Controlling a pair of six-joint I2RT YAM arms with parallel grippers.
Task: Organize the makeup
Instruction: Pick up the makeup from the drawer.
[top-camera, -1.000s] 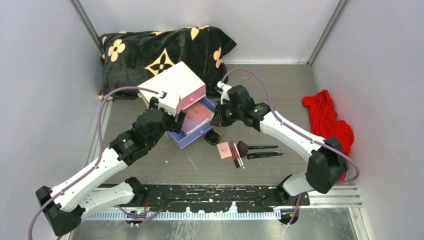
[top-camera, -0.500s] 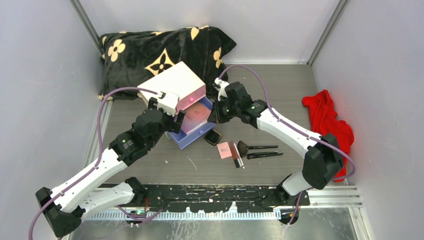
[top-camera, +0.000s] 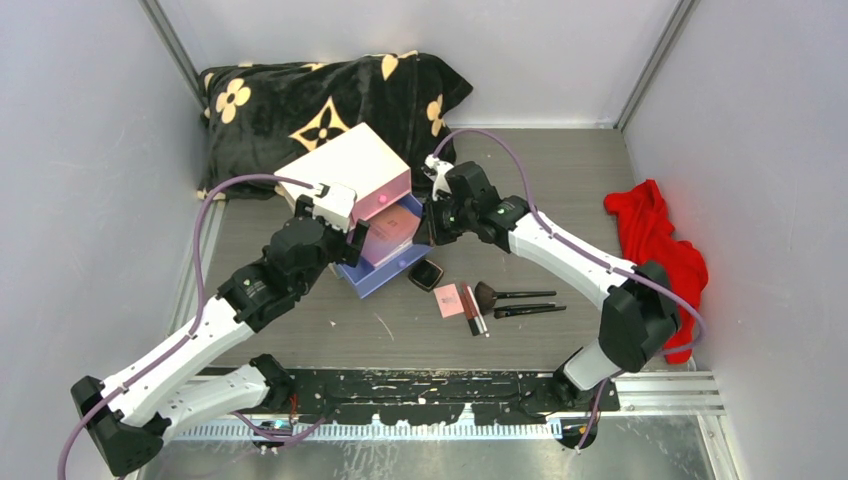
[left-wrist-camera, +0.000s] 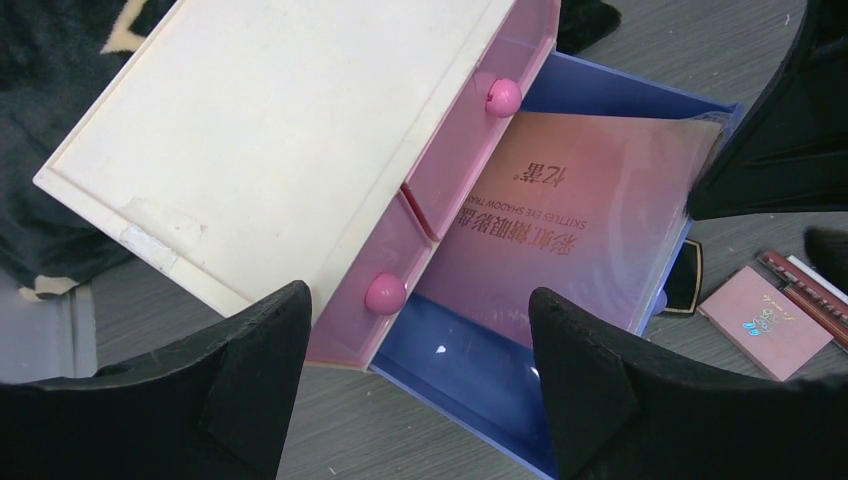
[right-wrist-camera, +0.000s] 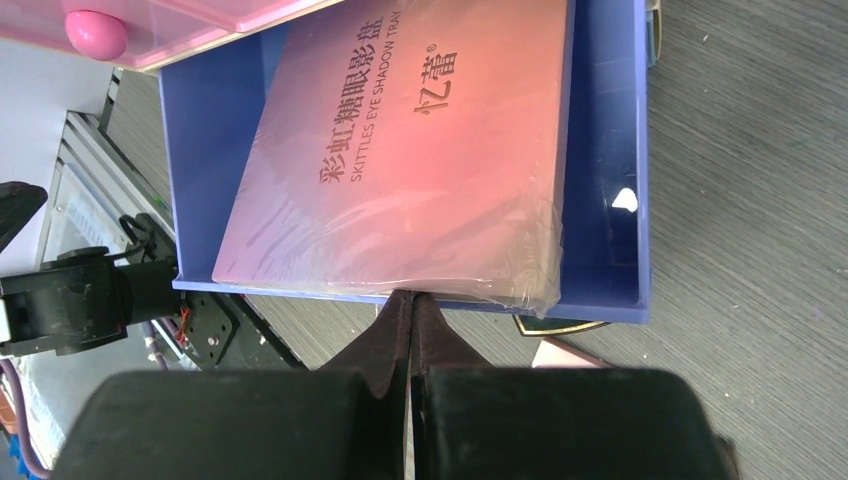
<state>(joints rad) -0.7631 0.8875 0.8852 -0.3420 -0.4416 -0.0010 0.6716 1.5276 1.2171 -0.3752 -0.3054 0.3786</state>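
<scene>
In the open blue drawer (right-wrist-camera: 605, 120) of the white chest (top-camera: 345, 165), the pink palette (right-wrist-camera: 420, 150) lies tilted, with the right tool (right-wrist-camera: 410, 300), fingers pressed together, against its right edge. The left tool (left-wrist-camera: 418, 300) hangs with fingers apart over the pink drawer (left-wrist-camera: 470, 150). A black compact (top-camera: 427, 274), a pink compact (top-camera: 449, 300) and three brushes (top-camera: 520, 295) lie on the worktop (top-camera: 560, 200) nearby.

The left arm (top-camera: 190, 345) and right arm (top-camera: 565, 255) share one build: smooth white tubular shells set between bulky matte-black joint housings. A thin purple cable (top-camera: 205, 215) runs beside each arm from wrist to base. A small green light (top-camera: 497, 210) glows on the right arm's black wrist housing, and a white boxy block (top-camera: 330, 203) caps the left wrist. The jaws are matte black, thick at the root and tapering to blunt wedges.
</scene>
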